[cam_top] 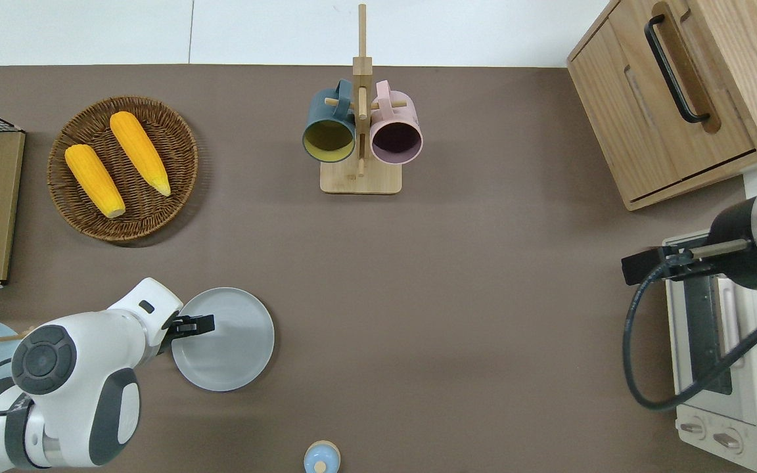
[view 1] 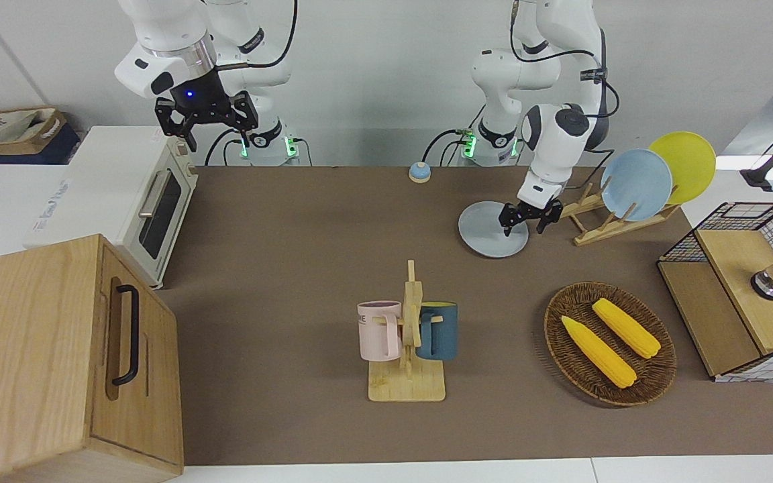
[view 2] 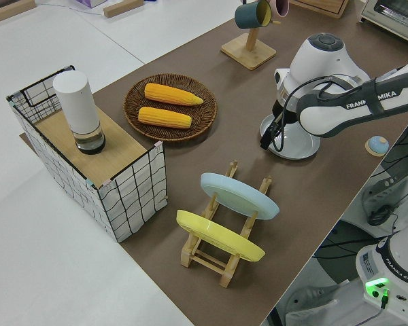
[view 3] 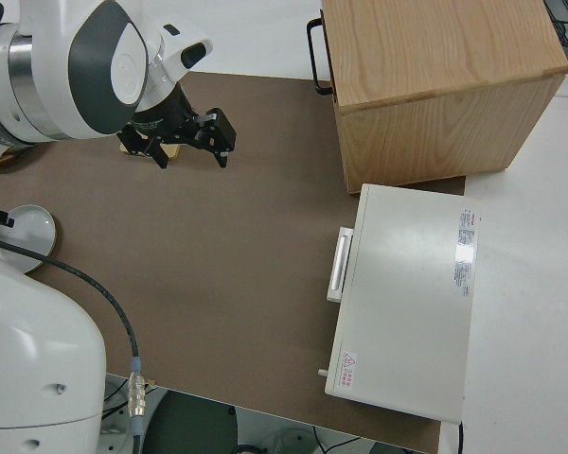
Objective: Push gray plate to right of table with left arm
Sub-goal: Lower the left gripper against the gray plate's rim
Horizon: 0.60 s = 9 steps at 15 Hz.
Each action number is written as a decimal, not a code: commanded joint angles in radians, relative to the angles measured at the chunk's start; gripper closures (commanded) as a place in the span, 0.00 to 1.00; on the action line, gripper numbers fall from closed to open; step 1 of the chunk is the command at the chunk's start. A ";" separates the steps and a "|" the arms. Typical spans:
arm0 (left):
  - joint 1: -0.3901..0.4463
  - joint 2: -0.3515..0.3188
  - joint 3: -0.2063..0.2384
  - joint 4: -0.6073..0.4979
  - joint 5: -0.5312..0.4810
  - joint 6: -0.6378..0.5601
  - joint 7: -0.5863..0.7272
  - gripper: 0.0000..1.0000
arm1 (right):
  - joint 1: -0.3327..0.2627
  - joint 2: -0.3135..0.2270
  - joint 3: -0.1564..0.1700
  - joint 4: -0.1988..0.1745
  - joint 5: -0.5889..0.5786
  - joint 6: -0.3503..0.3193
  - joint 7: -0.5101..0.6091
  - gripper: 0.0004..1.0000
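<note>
The gray plate (view 1: 487, 231) lies flat on the table (view 1: 292, 268) toward the left arm's end, also in the overhead view (cam_top: 237, 345) and the left side view (view 2: 299, 146). My left gripper (view 1: 525, 227) is open and low at the plate's rim on the side toward the dish rack. One finger is over the plate and the other is outside the rim. It also shows from above (cam_top: 198, 324) and in the left side view (view 2: 267, 138). I cannot tell whether it touches the plate. My right gripper (view 1: 207, 124) is open, empty and parked.
A wooden dish rack (view 1: 611, 218) with a sky-blue plate (view 1: 636, 184) and a yellow plate (view 1: 685, 164) stands beside the left gripper. A wicker basket (view 1: 609, 343) holds two corn cobs. A mug tree (view 1: 408, 335), a bell (view 1: 419, 172), a toaster oven (view 1: 151, 201) and a wooden cabinet (view 1: 58, 362) also stand here.
</note>
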 commanded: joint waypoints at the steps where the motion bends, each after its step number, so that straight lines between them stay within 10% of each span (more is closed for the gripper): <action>1: 0.004 0.025 -0.006 -0.015 0.019 0.047 -0.021 0.11 | -0.020 -0.006 0.015 0.004 0.010 -0.013 0.001 0.02; 9: 0.002 0.032 -0.013 -0.015 0.019 0.050 -0.023 0.75 | -0.020 -0.006 0.013 0.004 0.010 -0.013 0.000 0.02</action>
